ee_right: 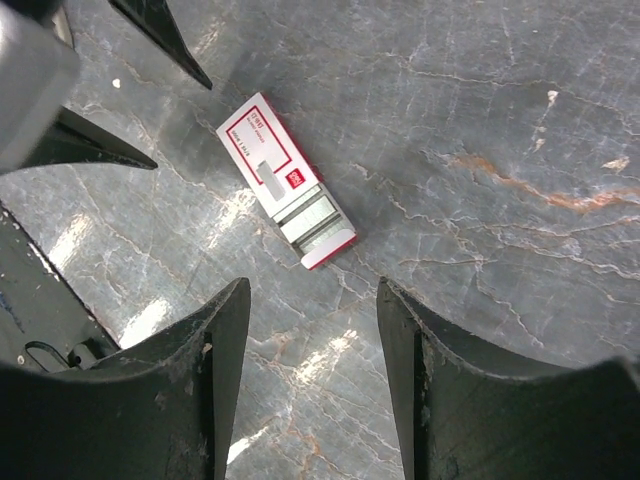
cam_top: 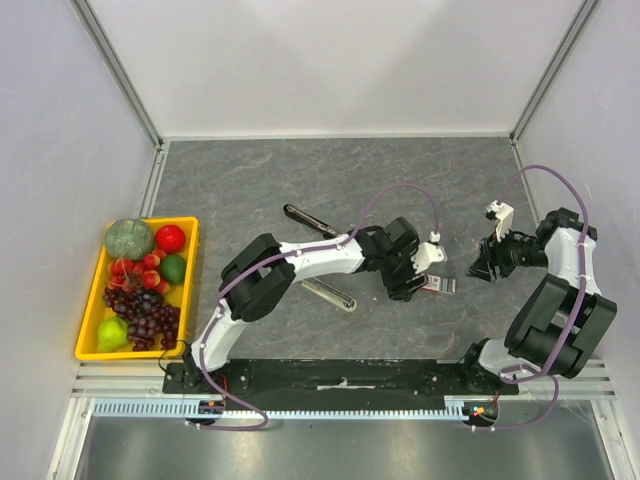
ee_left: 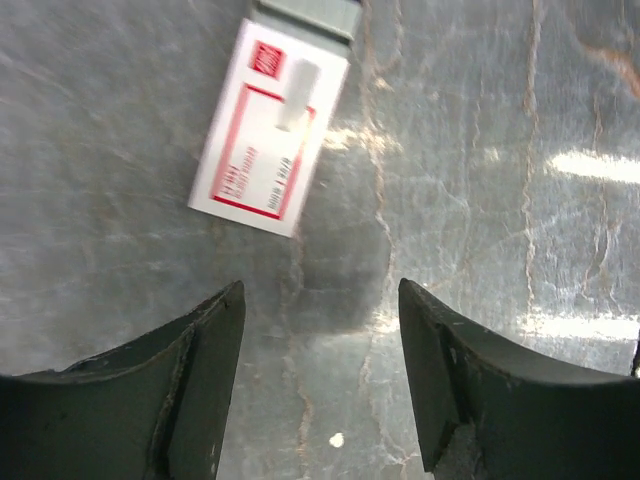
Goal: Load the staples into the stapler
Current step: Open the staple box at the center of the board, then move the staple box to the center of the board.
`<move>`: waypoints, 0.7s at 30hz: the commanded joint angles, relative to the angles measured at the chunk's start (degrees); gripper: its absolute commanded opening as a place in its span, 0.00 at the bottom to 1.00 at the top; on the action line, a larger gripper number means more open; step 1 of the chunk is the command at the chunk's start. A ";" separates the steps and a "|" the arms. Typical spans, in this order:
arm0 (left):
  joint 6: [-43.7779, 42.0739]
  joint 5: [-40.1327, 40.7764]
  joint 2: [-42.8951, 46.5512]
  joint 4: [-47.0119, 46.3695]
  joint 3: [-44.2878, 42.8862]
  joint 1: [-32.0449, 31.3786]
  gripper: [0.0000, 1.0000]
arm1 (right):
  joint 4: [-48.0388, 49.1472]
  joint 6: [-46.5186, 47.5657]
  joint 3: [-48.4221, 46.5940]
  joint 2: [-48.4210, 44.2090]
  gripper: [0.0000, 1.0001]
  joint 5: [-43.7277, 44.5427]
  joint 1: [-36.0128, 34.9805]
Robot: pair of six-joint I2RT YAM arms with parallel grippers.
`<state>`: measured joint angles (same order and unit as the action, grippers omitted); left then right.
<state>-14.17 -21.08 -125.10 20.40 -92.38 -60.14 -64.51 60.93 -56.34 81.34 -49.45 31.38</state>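
Staples box (ee_right: 270, 165) clear on 3 sides; left fingers (ee_right: 165, 40) near 4th.

I am finding no text that I can actually read. The staples box (ee_left: 268, 130) is showing a small red square logo and lines of red lettering inside a red frame on its white top, but in the 2 wrist views the print is coming through too blurred to make out.

The grey marbled worktop (cam_top: 400, 180) carried a staples box (cam_top: 438, 285) right of centre, an opened stapler (cam_top: 312, 219) mid-frame, and a yellow fruit tray (cam_top: 191, 285) at left.
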 commanded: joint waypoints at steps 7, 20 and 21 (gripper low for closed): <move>-4.10 2.01 -5.23 0.69 -13.69 2.39 0.75 | 4.04 -3.36 0.35 -1.89 0.60 3.13 -0.44; -6.30 -9.32 -11.14 7.19 -18.81 2.48 0.74 | 4.48 -3.71 0.70 -4.34 0.59 6.38 -0.35; -6.57 -10.81 -10.61 7.46 -17.50 2.48 0.73 | 4.48 -3.80 0.53 -4.44 0.59 6.56 -0.35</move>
<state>-18.00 -25.98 -136.49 24.82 -109.80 -57.60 -60.42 57.89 -55.75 79.18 -43.75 31.22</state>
